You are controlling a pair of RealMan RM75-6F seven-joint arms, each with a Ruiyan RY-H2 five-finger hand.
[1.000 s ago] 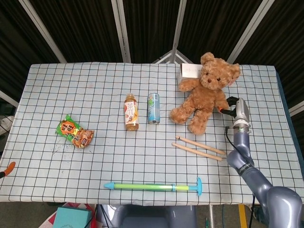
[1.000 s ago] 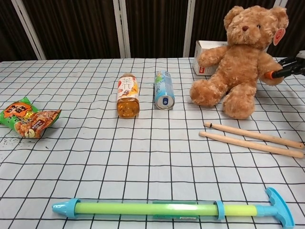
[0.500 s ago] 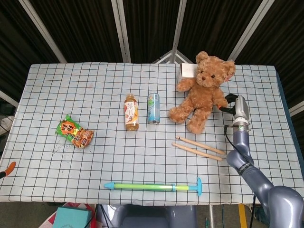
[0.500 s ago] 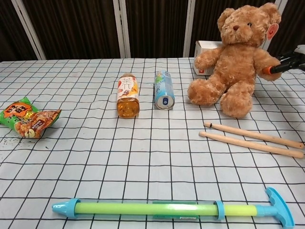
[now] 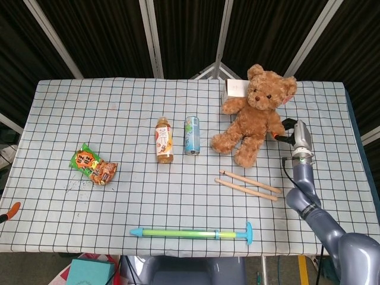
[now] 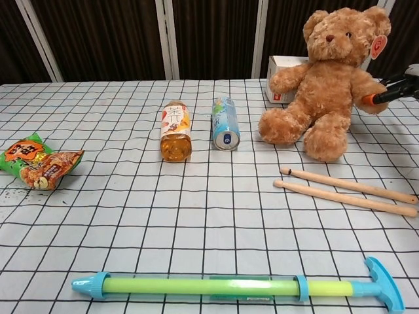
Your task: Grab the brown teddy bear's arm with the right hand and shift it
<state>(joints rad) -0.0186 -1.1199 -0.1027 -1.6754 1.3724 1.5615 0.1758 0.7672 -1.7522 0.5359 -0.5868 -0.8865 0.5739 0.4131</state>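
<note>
The brown teddy bear (image 5: 255,119) (image 6: 330,85) sits upright at the back right of the checked table, leaning against a white box (image 5: 236,89) (image 6: 285,70). My right hand (image 5: 289,129) (image 6: 395,91) reaches in from the right edge. Its dark, orange-tipped fingers pinch the bear's arm on that side. Most of the hand is cut off in the chest view. At the left edge of the head view only an orange fingertip (image 5: 7,212) of the left hand shows, off the table.
Two wooden sticks (image 5: 249,184) (image 6: 347,190) lie just in front of the bear. A tea bottle (image 5: 164,139) (image 6: 175,131) and a can (image 5: 191,135) (image 6: 224,124) lie mid-table, a snack bag (image 5: 93,165) at left, a green pump toy (image 5: 193,233) (image 6: 236,286) along the front edge.
The bear, held by its arm, swung left half a second ago and has now come back slightly to the right. The right hand moved with it.
</note>
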